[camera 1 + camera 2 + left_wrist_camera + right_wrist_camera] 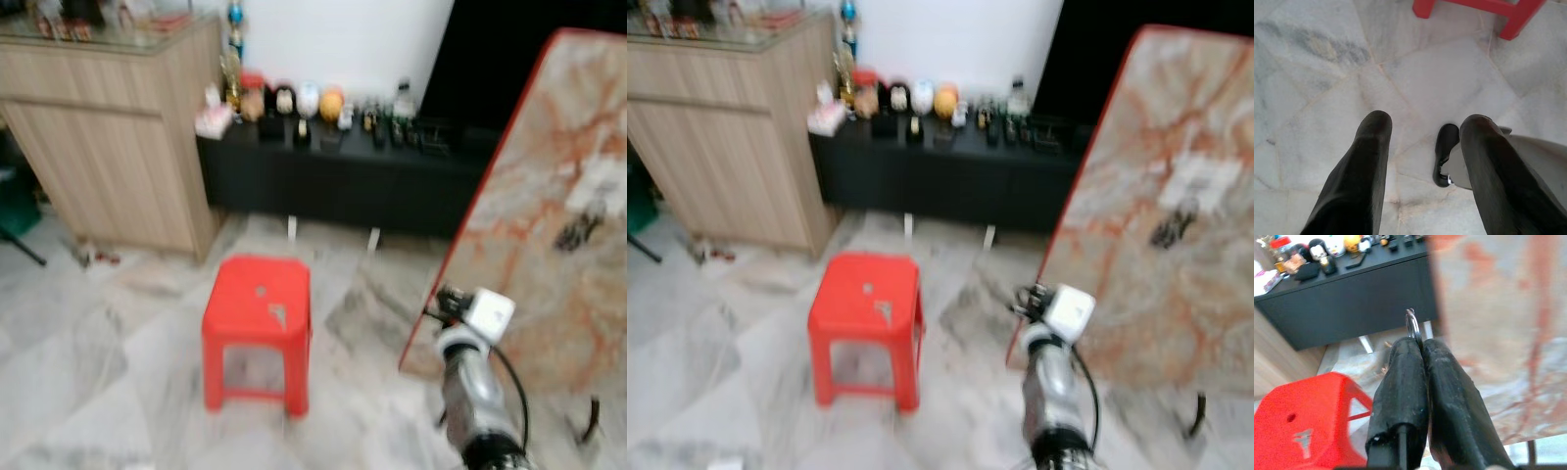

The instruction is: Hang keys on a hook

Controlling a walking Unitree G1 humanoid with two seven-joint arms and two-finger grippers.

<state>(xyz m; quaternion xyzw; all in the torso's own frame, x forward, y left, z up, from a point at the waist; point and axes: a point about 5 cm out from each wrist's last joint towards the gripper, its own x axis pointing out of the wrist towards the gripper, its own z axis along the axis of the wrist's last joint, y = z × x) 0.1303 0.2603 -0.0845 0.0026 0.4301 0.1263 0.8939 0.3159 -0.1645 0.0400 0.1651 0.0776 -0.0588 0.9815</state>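
The right claw [1418,345] was clamped shut on a metal key ring [1412,326], which projected just beyond the fingertips at the centre of the right wrist view. In the left eye view the right arm [470,392] rose from the lower right of the frame, beside the red-edged marble slab [549,215] leaning at the right. On the slab's upper right face was a small dark fitting below a pale patch (blur prevented confirming the hook itself).

The left claw [1425,147] pointed down at the marble floor [1312,88] with its fingers spread apart and nothing between them.

A red plastic stool [258,328] stood at the lower centre of the left eye view, with a small pale mark [278,313] on its seat. Behind it, a low black bench [333,171] carrying figurines crossed the upper centre, and a wooden cabinet [108,147] occupied the upper left.
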